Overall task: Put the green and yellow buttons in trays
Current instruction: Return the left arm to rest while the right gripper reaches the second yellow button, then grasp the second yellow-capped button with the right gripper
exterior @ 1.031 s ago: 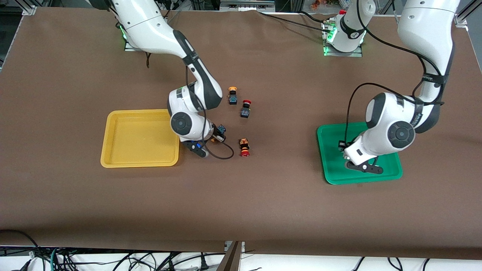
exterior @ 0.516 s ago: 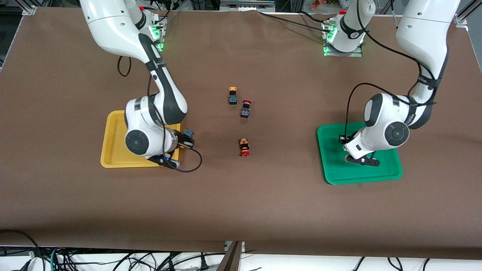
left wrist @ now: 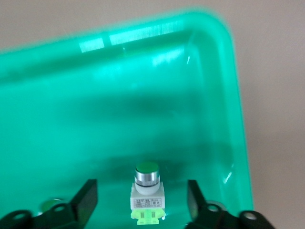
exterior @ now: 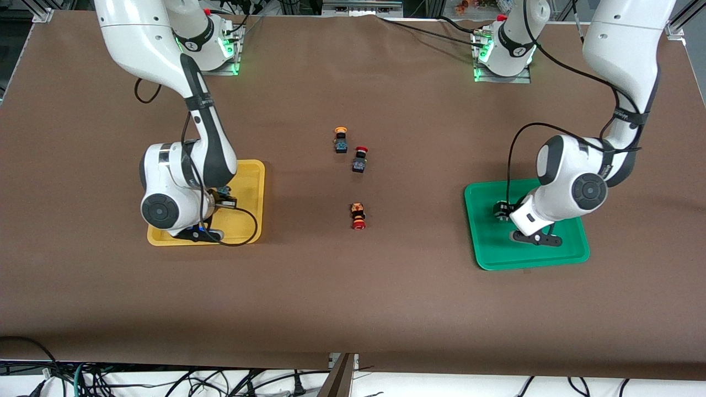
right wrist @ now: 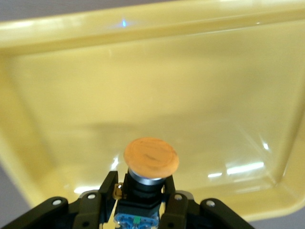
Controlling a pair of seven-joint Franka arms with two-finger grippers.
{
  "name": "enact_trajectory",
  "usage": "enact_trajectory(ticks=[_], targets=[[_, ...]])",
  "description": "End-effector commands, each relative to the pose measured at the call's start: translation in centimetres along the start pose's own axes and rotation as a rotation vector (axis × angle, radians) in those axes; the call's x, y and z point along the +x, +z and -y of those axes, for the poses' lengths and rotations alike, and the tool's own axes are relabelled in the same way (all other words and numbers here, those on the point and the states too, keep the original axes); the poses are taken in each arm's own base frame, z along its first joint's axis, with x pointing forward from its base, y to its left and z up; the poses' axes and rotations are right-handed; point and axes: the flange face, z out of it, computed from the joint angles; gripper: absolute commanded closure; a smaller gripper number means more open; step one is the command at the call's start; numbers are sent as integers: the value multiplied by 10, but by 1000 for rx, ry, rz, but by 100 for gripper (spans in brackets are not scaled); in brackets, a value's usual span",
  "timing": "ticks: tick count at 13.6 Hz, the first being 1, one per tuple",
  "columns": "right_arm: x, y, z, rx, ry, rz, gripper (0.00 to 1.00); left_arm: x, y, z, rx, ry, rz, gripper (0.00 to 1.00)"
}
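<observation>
Right gripper clamped on the dark body of the held yellow button, orange cap facing out, hanging over the floor of the yellow tray; about mid-height, left of centre, in the front view, toward the right arm's end.

Left gripper spread wide over the green tray, fingers clear on either side of the green button. Button resting on the tray floor, touching neither pad (released, by the look of it).

Loose yellow button lying on the table just above the frame's centre, a red switch just beside it and slightly lower, another red switch lower again, near mid-frame.

Handling, as a judgement: small, light, rigid plastic-and-metal parts, no give under the pads. Rounded cap and chrome collar likely slippery, prone to rolling. Best taken across the flat sides of the square body, under the collar, as in the right arm's present hold. Sturdy enough for a short drop onto the tray.

Hard to make out: a second green cap half covered by one finger of the left gripper, body unseen. Both grippers largely masked by their own wrists in the front view, so tray contents there unreadable. Height of the held button above the yellow floor not clear.
</observation>
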Motion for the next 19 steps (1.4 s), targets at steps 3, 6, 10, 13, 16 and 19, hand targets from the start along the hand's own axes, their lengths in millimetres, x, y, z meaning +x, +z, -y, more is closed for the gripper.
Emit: enact_trajectory(ticks=[3,6,10,13,16,19], targets=[[-22,8,-19,19,-36,-41,25,10,-122,11,-6,-25,-106,0],[-31,-23,12,42,-9,-44,18,-4,-184,11,-2,-52,-83,0],[-74,-51,140,138,73,-18,1,-30,-257,14,7,-67,-14,0],[-123,-31,225,213,88,21,1,-47,-286,22,9,-92,16,0],[-170,1,288,199,62,-14,1,-53,-296,14,16,-143,14,0],[-206,45,314,179,64,-51,1,-48,-308,23,7,-159,-12,0]])
